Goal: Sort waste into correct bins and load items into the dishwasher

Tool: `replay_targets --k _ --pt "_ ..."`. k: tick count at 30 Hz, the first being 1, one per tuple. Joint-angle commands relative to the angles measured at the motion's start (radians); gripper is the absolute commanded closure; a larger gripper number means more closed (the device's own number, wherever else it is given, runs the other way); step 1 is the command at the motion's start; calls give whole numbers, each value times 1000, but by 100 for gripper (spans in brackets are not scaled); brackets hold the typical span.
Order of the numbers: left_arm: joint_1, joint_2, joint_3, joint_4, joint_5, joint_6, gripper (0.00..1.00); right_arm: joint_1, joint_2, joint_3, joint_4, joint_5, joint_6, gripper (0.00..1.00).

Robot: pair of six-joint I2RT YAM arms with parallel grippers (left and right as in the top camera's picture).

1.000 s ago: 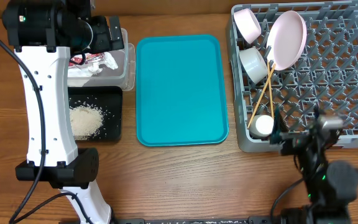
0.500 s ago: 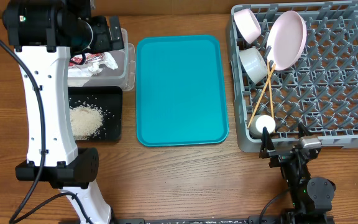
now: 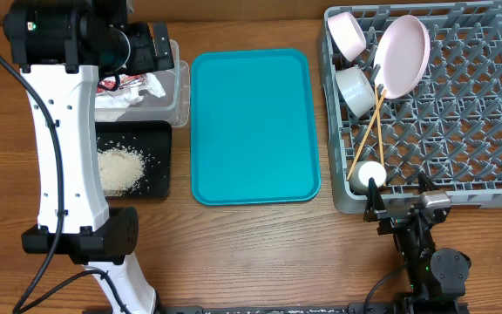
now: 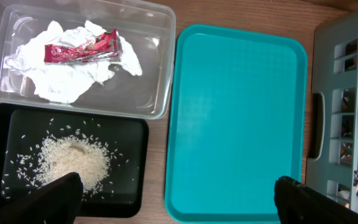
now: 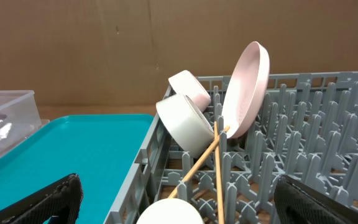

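The left claw is hanging over the table with its fingers spread wide and gripping nothing. Ahead of the finger on the left of its wrist view, the clear plastic tub is holding crumpled white napkins, with the red shiny wrapper lying on top. Close by that same finger the black tray is carrying the heap of rice grains; between the two fingers the teal serving tray is lying flat; past the other finger the grey dish rack is showing its side wall.

The right claw is sitting low at the rack's near wall, fingers likewise spread and pinching nothing. Just ahead of it the small white cup is resting in the rack, ungripped; the wooden chopsticks are leaning up beyond the cup; farther ahead two white bowls are standing tilted, just left of the round plate propped among the pegs.
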Motion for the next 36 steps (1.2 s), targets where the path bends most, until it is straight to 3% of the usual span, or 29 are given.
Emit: replay_targets --k 1,14,27,29,36 --pt "-2 10 -4 3 -6 -9 0 -1 -12 -11 7 -8 6 0" --pt "-2 10 -4 3 -6 -7 0 -1 -12 -11 7 -9 6 0" --pt "-3 -49 -30 -17 -114 42 0 -1 -12 -11 7 -9 6 0" --pt "-2 -113 -113 59 -112 43 0 -1 -12 -11 7 -9 6 0" --pt "-2 -493 -701 631 -77 72 0 -1 -12 -11 7 -8 6 0"
